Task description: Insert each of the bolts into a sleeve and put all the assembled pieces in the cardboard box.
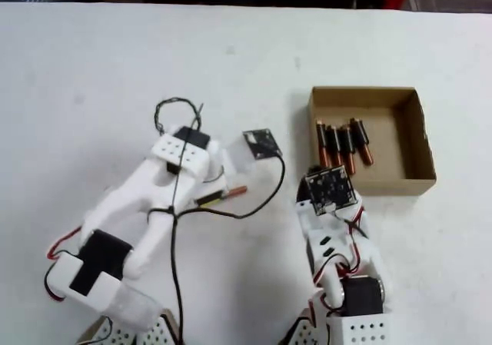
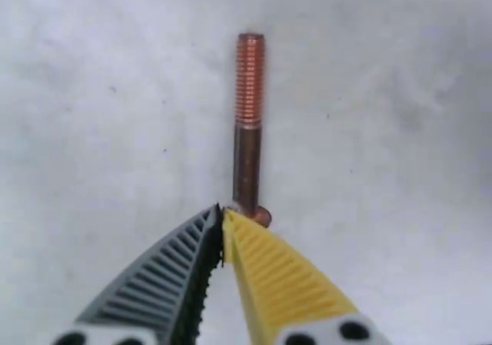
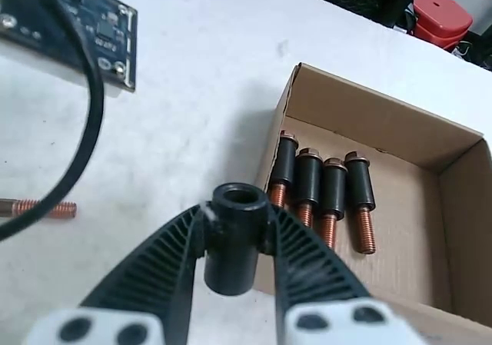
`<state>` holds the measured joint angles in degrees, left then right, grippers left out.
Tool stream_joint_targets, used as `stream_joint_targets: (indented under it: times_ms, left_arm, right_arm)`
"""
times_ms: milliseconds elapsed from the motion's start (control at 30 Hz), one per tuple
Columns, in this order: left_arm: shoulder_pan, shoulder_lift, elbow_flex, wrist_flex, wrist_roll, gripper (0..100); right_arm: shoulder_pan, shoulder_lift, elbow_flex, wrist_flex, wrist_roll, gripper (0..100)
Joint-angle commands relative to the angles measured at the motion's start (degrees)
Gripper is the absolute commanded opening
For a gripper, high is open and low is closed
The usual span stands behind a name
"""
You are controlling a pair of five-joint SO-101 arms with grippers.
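A copper bolt [image 2: 247, 130] lies flat on the white table, with my left gripper [image 2: 223, 216] shut empty by its head end. In the high view the bolt [image 1: 234, 191] sticks out toward the right arm. My right gripper [image 3: 237, 214] is shut on a black sleeve [image 3: 232, 249], held upright with its bore facing the camera, just outside the cardboard box [image 3: 400, 184]. The bolt's threaded tip [image 3: 42, 207] lies off to the side of the sleeve. Several assembled pieces [image 1: 342, 144] lie side by side in the box [image 1: 407, 141] near its left wall.
The left arm's camera board [image 1: 260, 143] and its black cable [image 1: 261, 203] hang between the two arms. The right half of the box floor is bare. Open white table stretches beyond the arms to the far edge.
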<state>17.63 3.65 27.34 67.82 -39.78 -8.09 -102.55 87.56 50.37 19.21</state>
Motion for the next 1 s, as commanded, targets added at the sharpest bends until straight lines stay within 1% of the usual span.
stream_joint_targets:
  times_ms: [0,133,167,300,333,433,567,967]
  left_arm:
    - [-0.13,-0.31,-0.7,-0.88,-0.62,4]
    - [-0.13,-0.4,-0.79,-0.44,-0.62,4]
    - [-0.13,-0.66,-0.79,-0.18,-0.62,6]
    - [-1.45,-0.84,-3.78,3.16,-0.53,19]
    - [-1.89,-0.84,-5.1,4.22,-0.53,21]
    - [-2.86,-0.84,-8.35,7.74,-0.53,21]
    - [-2.68,-0.84,-9.76,12.13,-0.44,21]
    - [-2.33,-0.31,-9.67,12.13,-0.18,21]
  right_arm:
    - [0.31,-0.75,-0.7,-1.54,-0.18,1.7]
    - [0.31,-0.75,-0.7,-1.54,-0.18,1.7]
    - [0.31,-0.75,-0.7,-1.54,-0.18,1.7]
    - [0.31,-0.75,-0.7,-1.54,-0.18,1.7]
    - [0.31,-0.75,-0.7,-1.54,-0.18,1.7]
    - [0.31,-0.75,-0.7,-1.36,-0.18,1.7]
    - [0.31,-0.75,-0.7,-1.45,-0.18,1.7]
    - [0.31,-0.75,-0.88,-1.27,-0.18,1.7]
